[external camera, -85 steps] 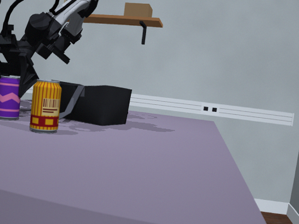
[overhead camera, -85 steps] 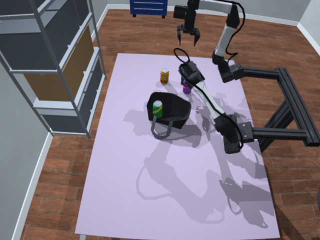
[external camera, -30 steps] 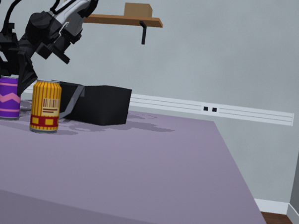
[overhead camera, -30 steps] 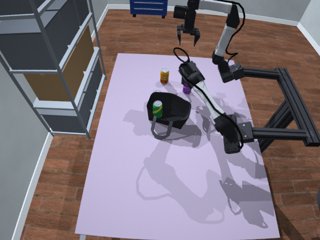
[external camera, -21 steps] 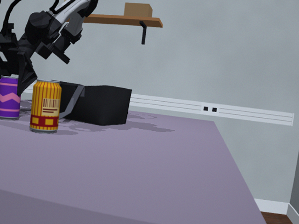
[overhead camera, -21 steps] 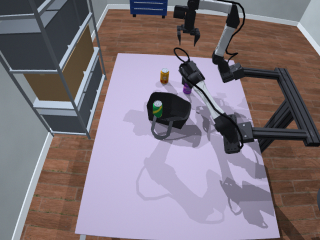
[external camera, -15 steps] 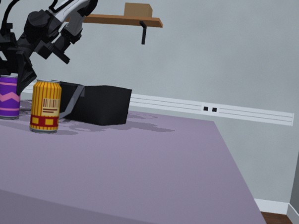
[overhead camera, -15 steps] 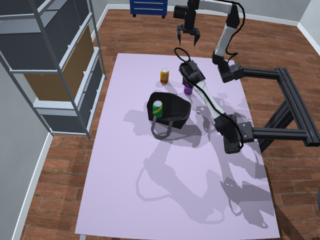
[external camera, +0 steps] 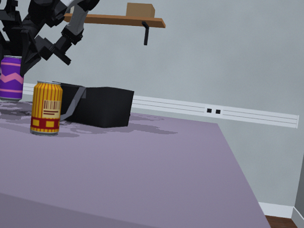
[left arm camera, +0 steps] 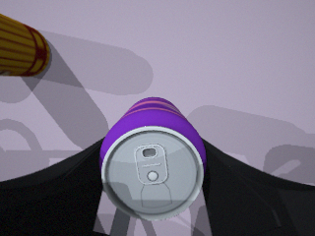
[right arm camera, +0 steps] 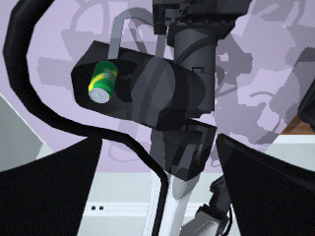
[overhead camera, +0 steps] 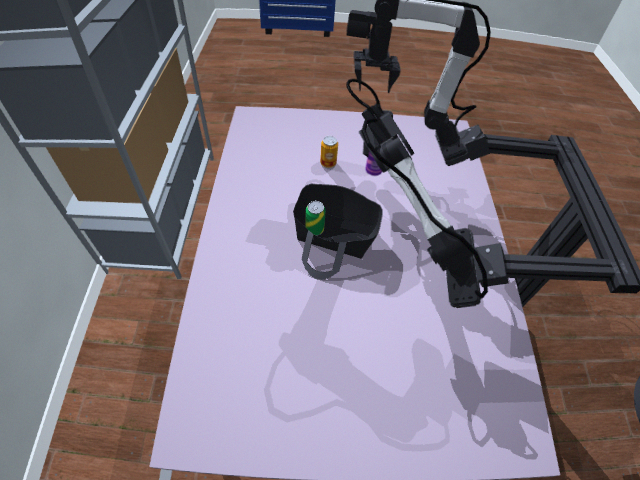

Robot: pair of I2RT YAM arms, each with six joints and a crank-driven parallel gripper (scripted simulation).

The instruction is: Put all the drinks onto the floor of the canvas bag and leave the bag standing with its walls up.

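The left end effector (overhead camera: 373,153) (external camera: 11,70) (left arm camera: 153,139), partly open, grips the purple can (overhead camera: 373,166) (external camera: 10,84) (left arm camera: 153,172) just above the counter (overhead camera: 310,413) (external camera: 144,175) (left arm camera: 236,49) (right arm camera: 54,29); swinging too low could topple the bag (overhead camera: 356,250) (external camera: 105,105) (right arm camera: 113,109). The right end effector (overhead camera: 374,89) (right arm camera: 158,137), wide open, holds nothing.

three aluminum drink cans: one yellow-and-red striped can (overhead camera: 329,153) (external camera: 46,108) (left arm camera: 20,46), one purple-and-pink can (overhead camera: 373,166) (external camera: 10,85) (left arm camera: 153,118), one green-and-yellow can (overhead camera: 314,222) (right arm camera: 103,80), one black canvas bag (overhead camera: 356,249) (external camera: 103,105) (right arm camera: 118,110), two black-and-white robot arms (overhead camera: 449,80) (overhead camera: 421,196) (external camera: 77,19)

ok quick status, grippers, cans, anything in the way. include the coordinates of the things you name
left gripper (external camera: 11,74) (left arm camera: 153,172) holding purple can (overhead camera: 373,166) (external camera: 10,85) (left arm camera: 153,120) off table, right gripper (overhead camera: 375,88) (right arm camera: 159,140) open; green can (overhead camera: 314,221) (right arm camera: 104,79) in bag (overhead camera: 361,248) (external camera: 105,105) (right arm camera: 98,51), orange (overhead camera: 329,153) (external camera: 46,108) (left arm camera: 17,46) outside; nothing seen blocking
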